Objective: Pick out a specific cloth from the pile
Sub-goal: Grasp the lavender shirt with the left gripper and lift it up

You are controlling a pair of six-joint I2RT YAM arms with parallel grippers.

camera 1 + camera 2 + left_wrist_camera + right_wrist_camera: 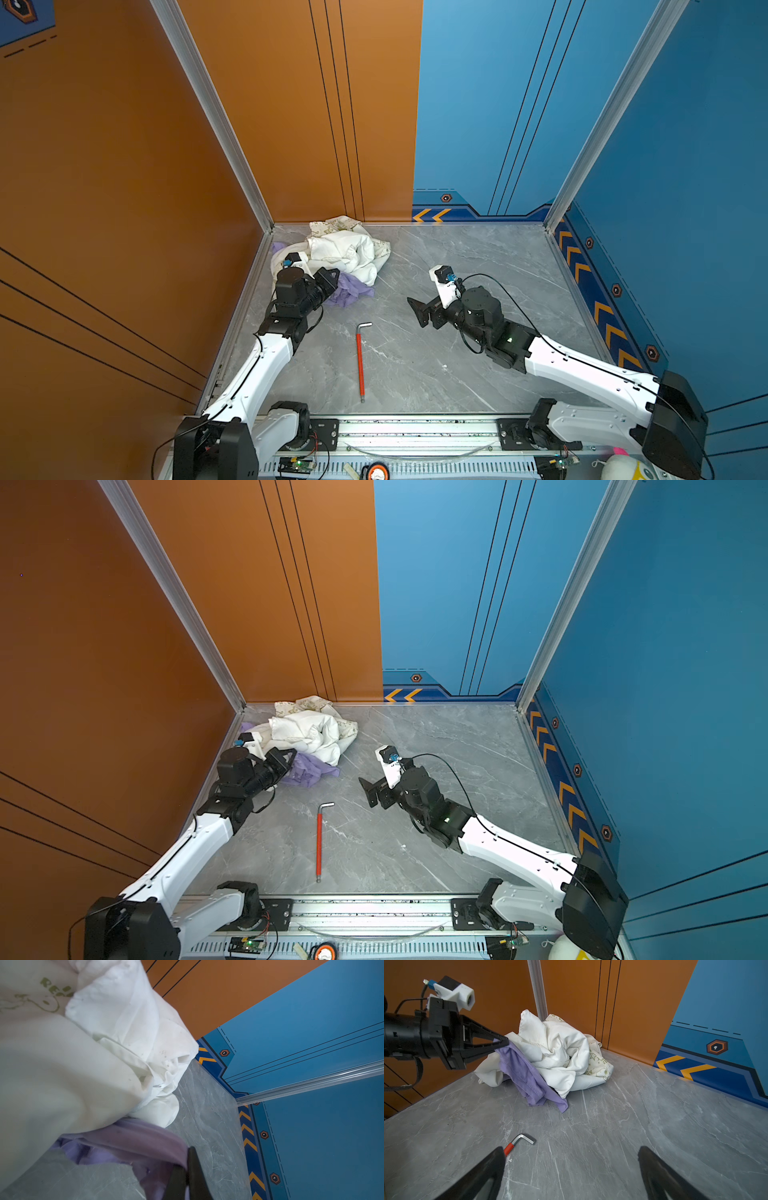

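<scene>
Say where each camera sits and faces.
Top views: overhead at the near edge, looking down at the table; left arm and right arm show.
Left wrist: on left arm, facing the pile; left hand shut on the lavender cloth.
Right wrist: on right arm, facing the pile; open right hand shows.
Shared: all show the pile.

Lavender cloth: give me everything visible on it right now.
The lavender cloth is plain, soft, thin-looking fabric, crumpled, with a stitched hem showing along one fold. One edge is pinched in the shut left gripper and held raised. The rest drapes down to the grey table, where its lower folds lie. Its far side is tucked under the white cloth, so part of it is hidden.
</scene>
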